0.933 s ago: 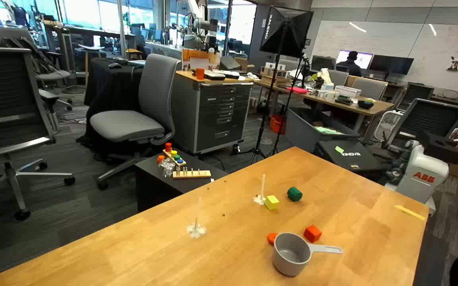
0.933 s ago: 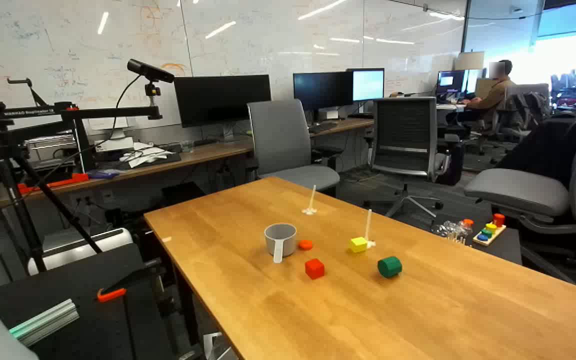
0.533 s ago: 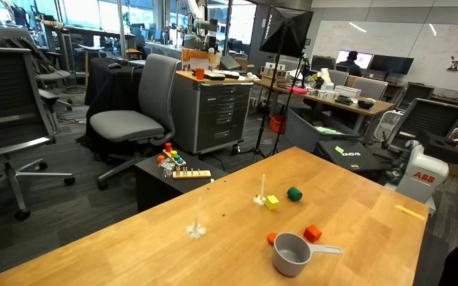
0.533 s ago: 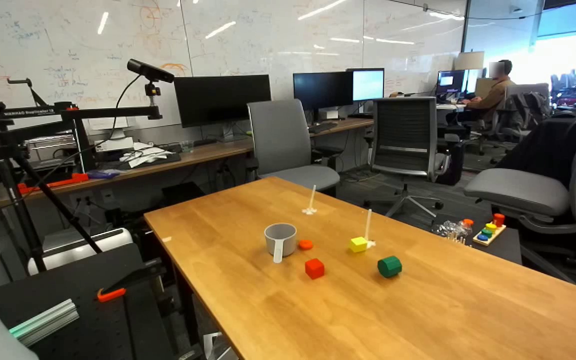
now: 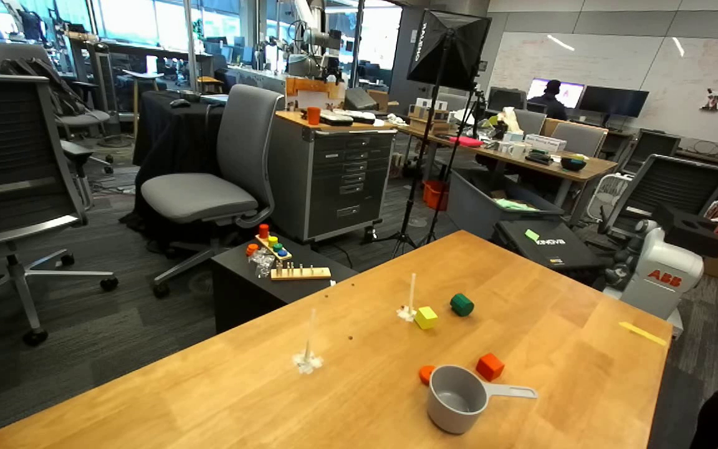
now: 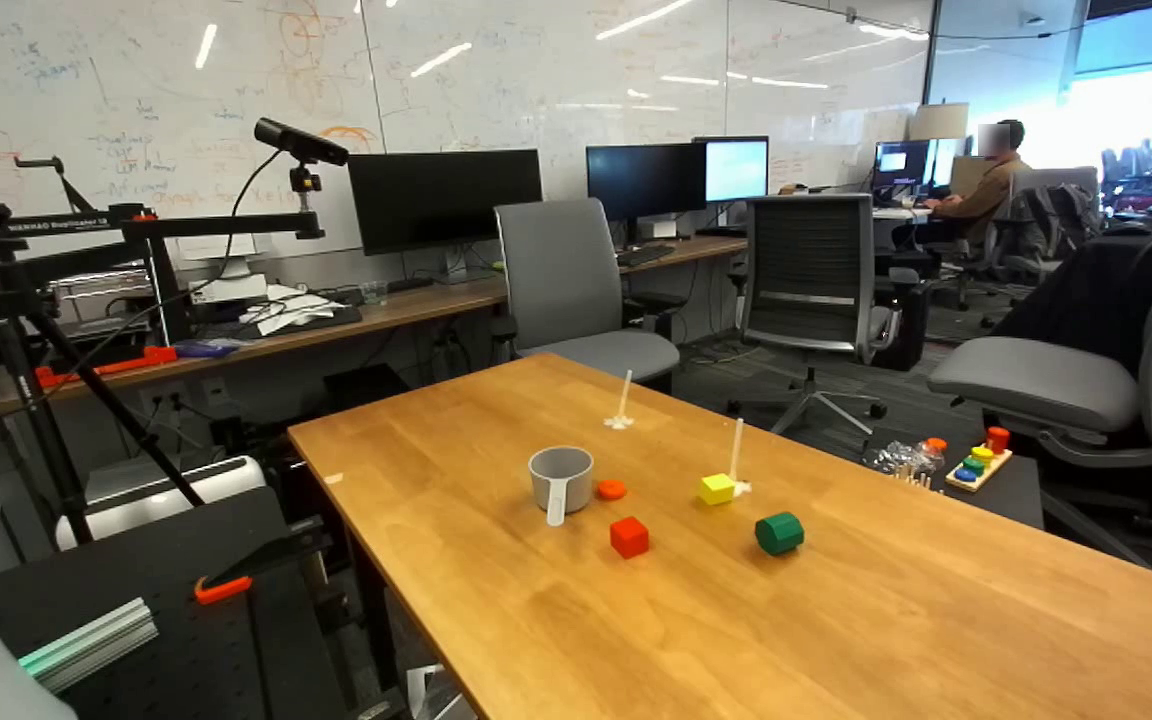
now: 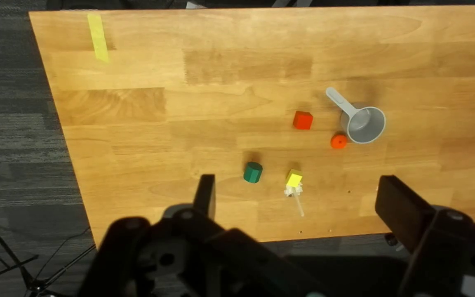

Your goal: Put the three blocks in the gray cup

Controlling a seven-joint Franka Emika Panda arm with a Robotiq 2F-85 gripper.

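Note:
A red block (image 5: 490,366), a yellow block (image 5: 426,318) and a green many-sided block (image 5: 462,305) lie apart on the wooden table. In the wrist view the red block (image 7: 303,120), yellow block (image 7: 294,178) and green block (image 7: 253,172) all show. The gray cup (image 5: 457,399) stands upright with its handle out to the side; it also shows in the wrist view (image 7: 365,126) and in an exterior view (image 6: 561,482). Its visible inside is empty. My gripper (image 7: 297,185) is wide open and empty, high above the table. It is out of both exterior views.
An orange disc (image 7: 339,141) lies close beside the cup. A thin white stick (image 6: 737,450) stands taped to the table right by the yellow block; another stick (image 6: 625,397) stands farther off. Yellow tape (image 7: 98,38) marks a table corner. A side stand holds small pegged toys (image 5: 300,272).
A dark shape at the lower right edge of an exterior view has shifted slightly left. The blocks and the cup have not moved.

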